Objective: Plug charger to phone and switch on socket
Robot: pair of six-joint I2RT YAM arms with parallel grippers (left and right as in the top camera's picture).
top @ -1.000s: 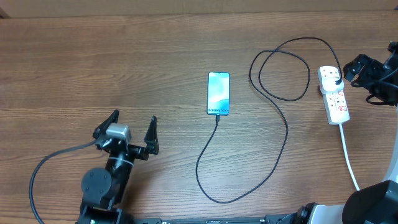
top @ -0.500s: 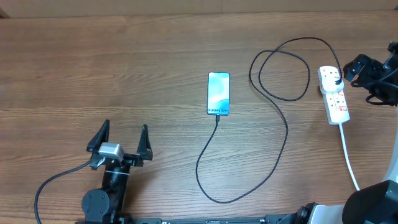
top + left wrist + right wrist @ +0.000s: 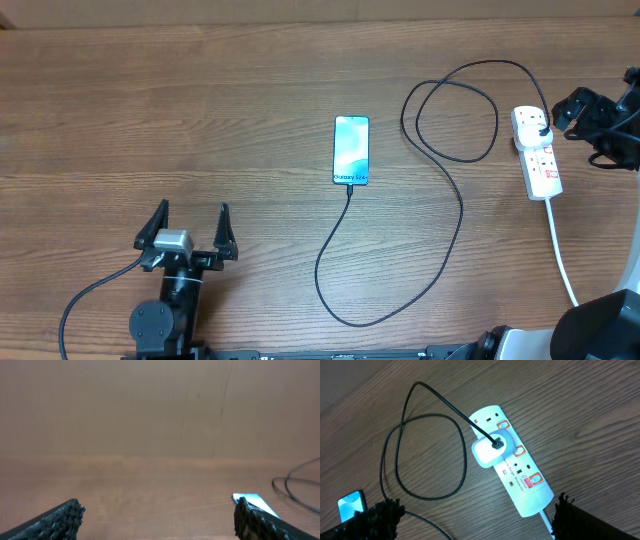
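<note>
Nearest you, at the front left of the bench, your left gripper is held up above the wood near its own base with its jaws spread wide and nothing between them. It is well apart from everything the job concerns. That reads as a parked pose: it holds nothing and is out of the cable's way.

Further in, the charger cable lies in a slack loop on the wood, so it puts no pull on either end. Its slim tip meets the near edge of the phone, which lies flat mid-bench with its screen lit. The tip looks seated, though the joint is too small to be sure.

Over at the right edge the cable curls once more and ends in a white adapter plugged into the socket, whose white cord runs back toward you. Your right gripper hangs above the strip, jaws wide and empty. From there it is well placed to press one of the red-marked switches. Whether that switch is already on, you cannot tell from these views.
</note>
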